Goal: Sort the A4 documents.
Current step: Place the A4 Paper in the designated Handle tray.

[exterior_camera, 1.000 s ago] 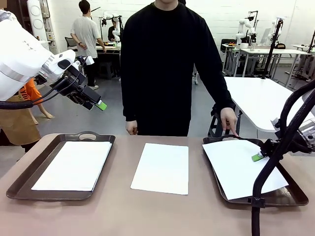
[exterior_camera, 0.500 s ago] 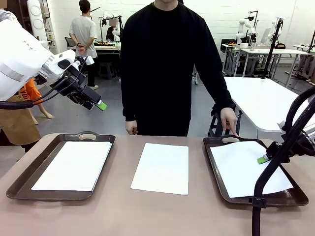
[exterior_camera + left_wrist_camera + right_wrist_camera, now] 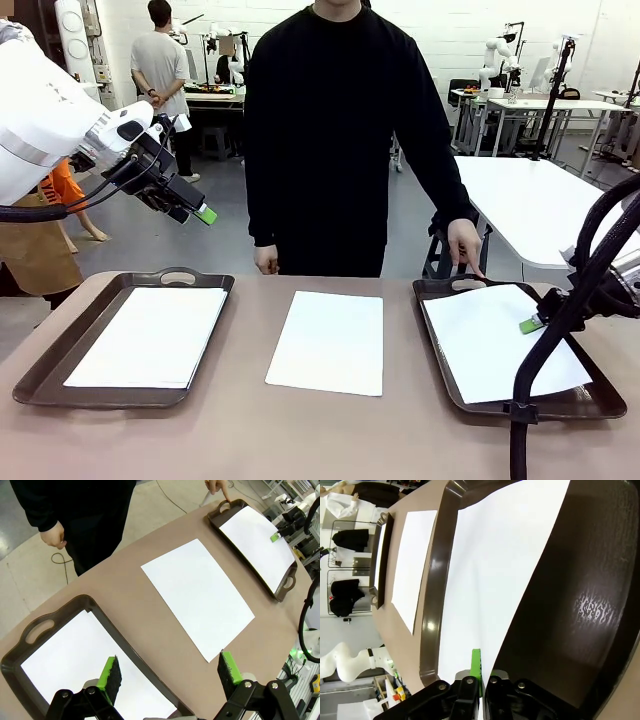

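Three A4 documents show. One lies in the left tray (image 3: 40, 370) as a white sheet (image 3: 150, 335), one lies bare on the table in the middle (image 3: 328, 340), and one rests in the right tray (image 3: 432, 350) as a sheet (image 3: 490, 340). My right gripper (image 3: 530, 323) is shut at that sheet's right edge, its green pad low over the tray; in the right wrist view the shut fingers (image 3: 479, 670) meet the sheet's edge (image 3: 495, 570). My left gripper (image 3: 200, 212) hangs high above the left tray, open and holding nothing (image 3: 170, 665).
A person in black stands at the far side, one hand (image 3: 465, 245) on the right tray's far handle. Both trays are dark brown with raised rims. Bare brown table (image 3: 330, 430) lies between and in front of the trays.
The right gripper has drawn the sheet rightward, so it no longer overhangs the right tray's left rim and lies inside the tray. The left arm has not moved.
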Available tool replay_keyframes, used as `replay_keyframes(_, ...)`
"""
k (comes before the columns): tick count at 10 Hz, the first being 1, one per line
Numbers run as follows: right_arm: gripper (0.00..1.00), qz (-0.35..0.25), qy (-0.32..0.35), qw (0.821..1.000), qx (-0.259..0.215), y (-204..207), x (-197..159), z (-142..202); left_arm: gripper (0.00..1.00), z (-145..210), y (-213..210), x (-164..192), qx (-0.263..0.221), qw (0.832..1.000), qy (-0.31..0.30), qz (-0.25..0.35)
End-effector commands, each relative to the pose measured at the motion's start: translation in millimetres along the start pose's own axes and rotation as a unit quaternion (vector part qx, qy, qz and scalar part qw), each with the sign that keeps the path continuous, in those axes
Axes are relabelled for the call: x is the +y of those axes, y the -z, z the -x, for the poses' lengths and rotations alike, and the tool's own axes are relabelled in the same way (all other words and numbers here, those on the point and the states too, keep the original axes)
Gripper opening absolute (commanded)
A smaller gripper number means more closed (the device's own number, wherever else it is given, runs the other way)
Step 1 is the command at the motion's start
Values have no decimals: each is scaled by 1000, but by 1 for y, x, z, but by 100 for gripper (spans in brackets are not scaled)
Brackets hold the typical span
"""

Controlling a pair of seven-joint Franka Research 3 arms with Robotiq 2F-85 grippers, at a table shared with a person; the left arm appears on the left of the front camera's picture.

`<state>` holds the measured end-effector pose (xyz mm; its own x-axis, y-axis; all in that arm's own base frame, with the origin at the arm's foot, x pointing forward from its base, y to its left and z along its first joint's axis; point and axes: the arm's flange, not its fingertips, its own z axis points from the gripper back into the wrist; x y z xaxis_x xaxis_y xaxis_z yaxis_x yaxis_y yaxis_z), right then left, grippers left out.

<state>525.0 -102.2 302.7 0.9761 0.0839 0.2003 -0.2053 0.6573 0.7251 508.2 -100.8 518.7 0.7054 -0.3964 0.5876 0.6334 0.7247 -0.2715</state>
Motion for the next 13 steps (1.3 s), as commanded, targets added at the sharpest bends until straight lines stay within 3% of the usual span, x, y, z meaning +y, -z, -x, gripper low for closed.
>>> replay_keyframes(1,1,16,3,1000,-2,3,5,-1,100,0,-1,0,-3,1000,0,-3)
replay_keyframes(4,24,30,-5,1000,-4,-1,8,-1,100,0,-1,0,-3,1000,0,-3)
replay_keyframes(5,23,46,-5,999,-3,-2,10,0,100,0,-1,0,-3,1000,0,-3)
replay_keyframes(6,43,67,-5,998,3,-2,13,-1,100,0,-1,0,-3,1000,0,-3)
replay_keyframes(7,42,84,-6,996,12,-2,16,-2,100,0,-1,0,-3,1000,0,-3)
replay_keyframes(8,61,97,-6,995,17,-3,19,-3,100,0,-1,0,-3,1000,0,-3)
replay_keyframes(9,60,113,-7,993,20,-6,22,-4,100,0,-1,0,-3,1000,0,-3)
replay_keyframes(10,80,130,-8,991,22,-8,24,-4,100,0,-1,0,-3,1000,0,-3)
replay_keyframes(11,79,139,-8,990,23,-10,26,-4,100,0,-1,0,-3,1000,0,-3)
replay_keyframes(12,99,149,-6,988,27,-11,29,-4,100,0,-1,0,-3,1000,0,-3)
replay_keyframes(13,98,166,-6,985,35,-10,34,-3,100,0,-1,0,-3,1000,0,-3)
